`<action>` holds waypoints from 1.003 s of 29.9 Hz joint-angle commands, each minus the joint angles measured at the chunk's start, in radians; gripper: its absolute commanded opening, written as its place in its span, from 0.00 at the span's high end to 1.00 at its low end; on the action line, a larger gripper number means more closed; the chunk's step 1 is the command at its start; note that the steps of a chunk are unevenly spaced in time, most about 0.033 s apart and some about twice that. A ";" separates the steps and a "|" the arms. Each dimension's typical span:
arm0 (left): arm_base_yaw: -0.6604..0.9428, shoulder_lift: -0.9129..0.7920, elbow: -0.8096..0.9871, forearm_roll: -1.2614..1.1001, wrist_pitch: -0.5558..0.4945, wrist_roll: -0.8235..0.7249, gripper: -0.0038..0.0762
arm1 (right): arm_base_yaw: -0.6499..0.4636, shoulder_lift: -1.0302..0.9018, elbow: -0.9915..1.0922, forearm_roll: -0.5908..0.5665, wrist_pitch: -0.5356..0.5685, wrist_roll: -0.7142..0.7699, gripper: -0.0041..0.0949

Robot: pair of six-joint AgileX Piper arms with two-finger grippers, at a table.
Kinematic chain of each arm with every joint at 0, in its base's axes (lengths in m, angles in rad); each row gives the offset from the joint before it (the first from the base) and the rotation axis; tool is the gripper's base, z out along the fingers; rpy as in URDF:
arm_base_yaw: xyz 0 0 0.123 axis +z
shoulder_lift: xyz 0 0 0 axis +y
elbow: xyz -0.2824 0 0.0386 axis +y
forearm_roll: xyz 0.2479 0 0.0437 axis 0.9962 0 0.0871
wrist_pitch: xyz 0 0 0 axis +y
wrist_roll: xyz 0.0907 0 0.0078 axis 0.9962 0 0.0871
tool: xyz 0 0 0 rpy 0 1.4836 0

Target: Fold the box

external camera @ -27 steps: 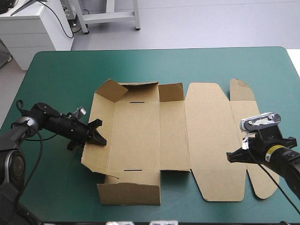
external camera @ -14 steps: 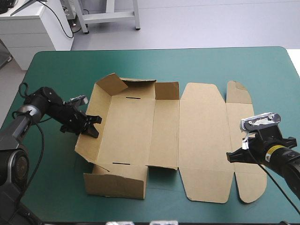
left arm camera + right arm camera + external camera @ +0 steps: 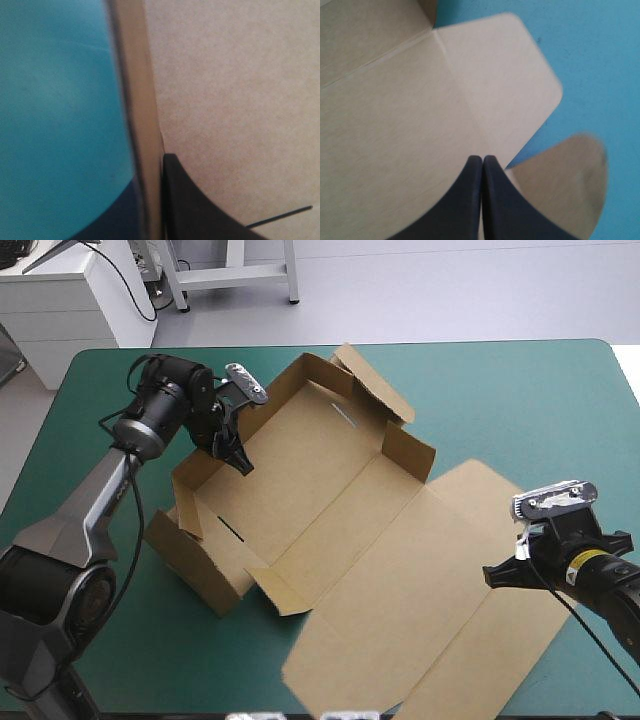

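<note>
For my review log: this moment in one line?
box: walls partly raised, lid flat | left tool: shut on box wall | right tool: shut, over lid

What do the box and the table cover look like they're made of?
The box: matte brown board, probably cardboard, going by its creased fold lines, cut slots and stiff raised walls. The table cover: a smooth teal-green sheet with a soft sheen; vinyl or rubber perhaps, I cannot tell which.

Left gripper point(image 3: 238, 455) reached far forward, seemingly pinched on box point(image 3: 330, 490) wall; right gripper point(image 3: 482, 162) pressed closed, held up.
</note>
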 commanded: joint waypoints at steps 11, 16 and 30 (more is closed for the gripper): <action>-0.219 0.058 -0.086 0.498 -0.272 0.055 0.96 | -0.004 -0.006 -0.026 -0.011 -0.051 0.000 0.98; -0.275 0.062 -0.086 0.491 -0.332 0.053 0.96 | -0.004 -0.006 -0.026 -0.008 -0.051 0.011 0.98; -0.422 -0.028 0.082 0.736 -0.434 -0.091 0.96 | -0.004 -0.006 -0.026 -0.008 -0.051 0.022 0.98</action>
